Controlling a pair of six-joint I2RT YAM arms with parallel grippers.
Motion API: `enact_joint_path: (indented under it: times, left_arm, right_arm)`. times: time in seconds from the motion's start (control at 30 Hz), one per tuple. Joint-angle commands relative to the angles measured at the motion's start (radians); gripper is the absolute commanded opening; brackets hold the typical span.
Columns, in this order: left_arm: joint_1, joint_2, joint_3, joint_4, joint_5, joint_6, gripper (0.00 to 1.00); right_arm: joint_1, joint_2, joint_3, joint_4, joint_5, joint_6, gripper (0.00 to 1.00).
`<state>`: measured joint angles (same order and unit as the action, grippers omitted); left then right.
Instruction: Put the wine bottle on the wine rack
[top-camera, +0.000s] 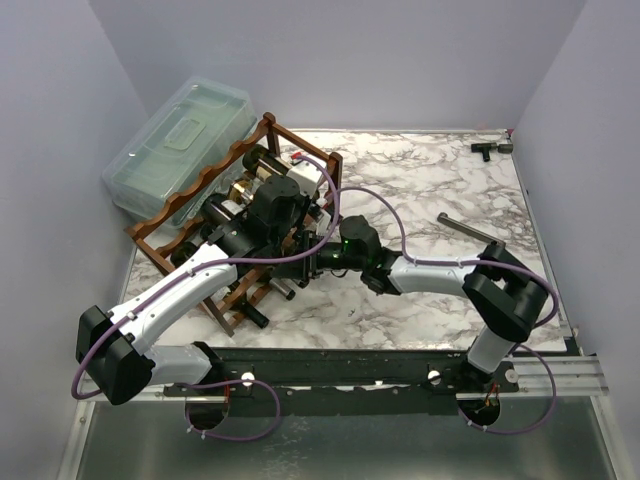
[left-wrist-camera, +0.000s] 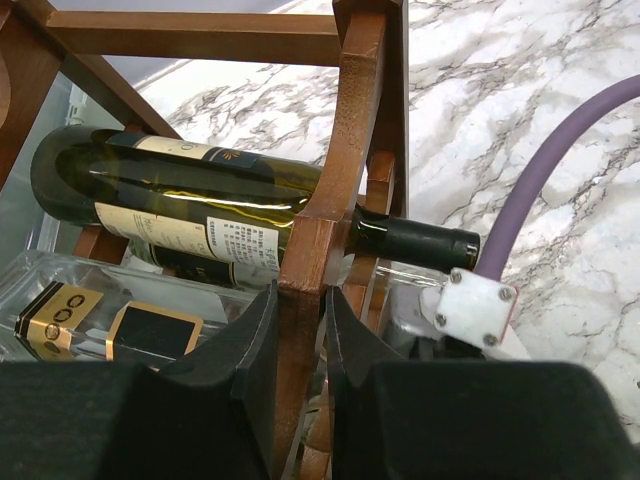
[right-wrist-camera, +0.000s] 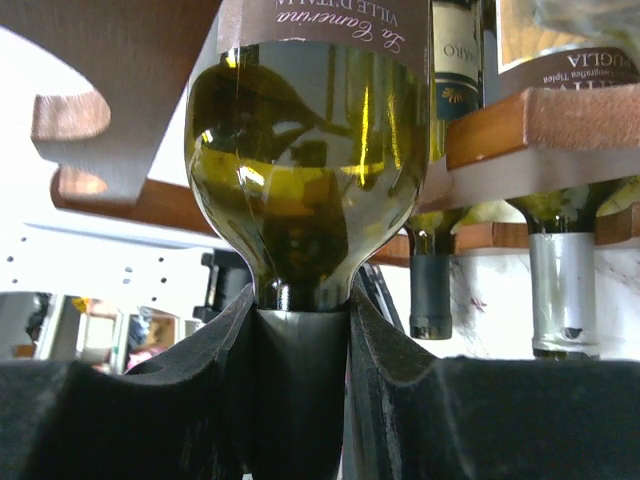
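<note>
The reddish-brown wine rack (top-camera: 213, 172) stands at the table's left and holds several bottles. My left gripper (left-wrist-camera: 300, 300) is shut on a scalloped wooden rail of the wine rack (left-wrist-camera: 352, 120), with a green bottle (left-wrist-camera: 180, 195) lying in a cradle just beyond it. My right gripper (right-wrist-camera: 300, 300) is shut on the neck of a green wine bottle (right-wrist-camera: 310, 140), whose body reaches in among the rack's rails. In the top view both grippers, the left gripper (top-camera: 283, 232) and the right gripper (top-camera: 305, 263), meet at the rack's near right side, and the held bottle is mostly hidden there.
A clear plastic lidded box (top-camera: 180, 135) sits behind the rack at the back left. A metal rod (top-camera: 465, 226) lies on the marble at the right and a small black part (top-camera: 486, 148) at the back right. Two other bottle necks (right-wrist-camera: 430, 290) hang next to the held bottle.
</note>
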<state>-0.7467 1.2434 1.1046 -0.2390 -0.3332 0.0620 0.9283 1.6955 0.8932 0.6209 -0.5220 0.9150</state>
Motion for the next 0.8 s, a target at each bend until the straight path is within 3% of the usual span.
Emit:
enact_joint_path:
  times: [0.0, 0.37, 0.67, 0.77]
  left_arm:
    - [-0.042, -0.026, 0.034, 0.015, 0.189, -0.078, 0.00]
    - [-0.043, -0.041, 0.031, 0.019, 0.201, -0.079, 0.00]
    - [-0.043, -0.053, 0.028, 0.020, 0.194, -0.068, 0.00]
    - [-0.043, -0.057, 0.028, 0.020, 0.186, -0.067, 0.00]
  right_arm:
    - [0.005, 0.028, 0.066, 0.225, 0.039, 0.125, 0.00]
    - [0.009, 0.160, 0.119, 0.366, 0.002, 0.281, 0.00]
    - [0.010, 0.189, 0.154, 0.376, 0.000, 0.299, 0.01]
    - [0.013, 0.201, 0.171, 0.352, 0.000, 0.304, 0.06]
